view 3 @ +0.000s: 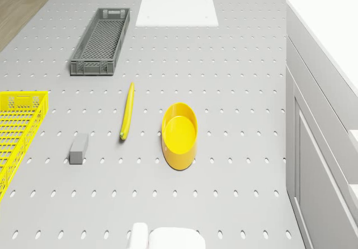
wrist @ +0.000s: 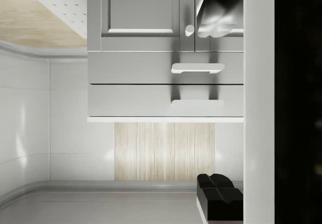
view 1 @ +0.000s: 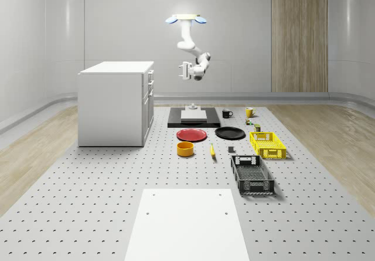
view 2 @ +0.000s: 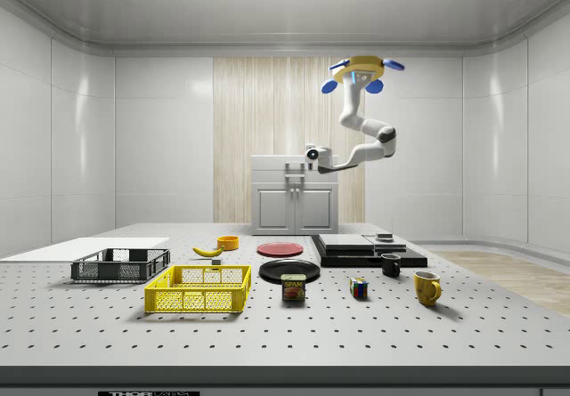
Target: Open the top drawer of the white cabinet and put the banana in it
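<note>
**Reporter:** What does the whole-scene view give us?

**Onlooker:** The drone hovers above the black slab, beside the white cabinet. The gripper hangs at the cabinet's three o'clock, level with the top drawer and well apart from it. The banana, slim and curved, lies on the perforated table, at three o'clock from the round yellow bowl.

**Reporter:** And from the side?

**Onlooker:** The gripper points at the top drawer. Whether the jaws are spread or pressed together, I cannot tell. The banana rests beside the bowl.

**Reporter:** The drone view?

**Onlooker:** Banana between a small grey block and the glossy bowl.

**Reporter:** The wrist view?

**Onlooker:** Two flat drawer fronts, each with a bar handle; the top drawer's handle sits shut and untouched. I judge this the approach: next comes closing in on that handle.
</note>
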